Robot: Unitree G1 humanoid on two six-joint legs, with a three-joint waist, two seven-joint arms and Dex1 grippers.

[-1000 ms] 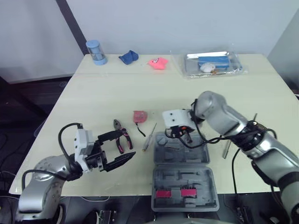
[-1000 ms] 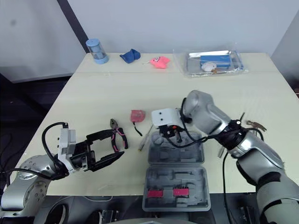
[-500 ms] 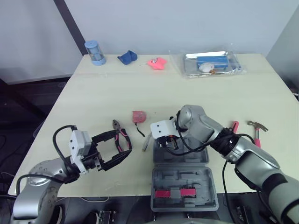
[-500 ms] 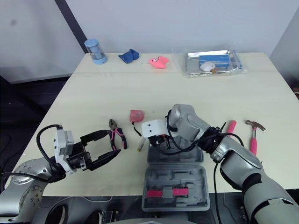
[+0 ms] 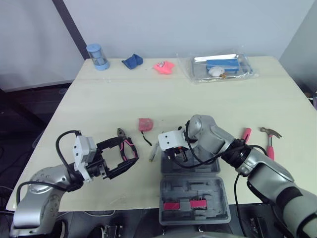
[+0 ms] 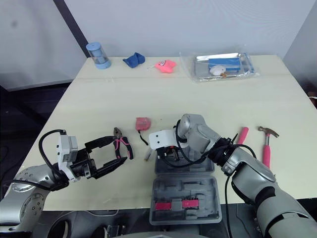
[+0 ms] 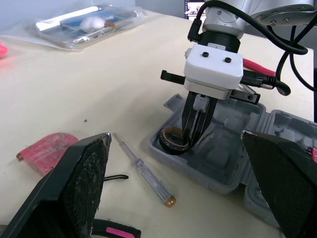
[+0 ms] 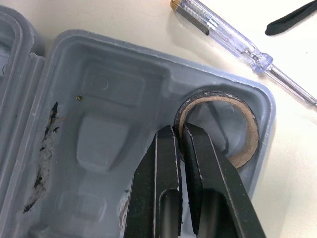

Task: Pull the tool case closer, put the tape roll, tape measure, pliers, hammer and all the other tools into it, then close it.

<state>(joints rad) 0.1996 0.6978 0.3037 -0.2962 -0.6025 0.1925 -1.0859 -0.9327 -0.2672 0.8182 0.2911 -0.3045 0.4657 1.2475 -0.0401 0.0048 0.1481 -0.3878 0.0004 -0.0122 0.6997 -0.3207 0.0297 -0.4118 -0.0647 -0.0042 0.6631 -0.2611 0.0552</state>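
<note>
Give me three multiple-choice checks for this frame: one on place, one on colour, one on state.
1. Where is the tape roll? A on the floor; B in the case; C on a shelf.
2. What colour is the hammer handle? A blue; B yellow; C pink.
3. How are the left gripper jaws? A open; B shut on a wrench; C shut, empty.
Key: 1 B, it lies in a corner recess, its wall pinched by the right gripper; 2 C, the shaft is pink; 3 A, a wide gap shows between them.
</note>
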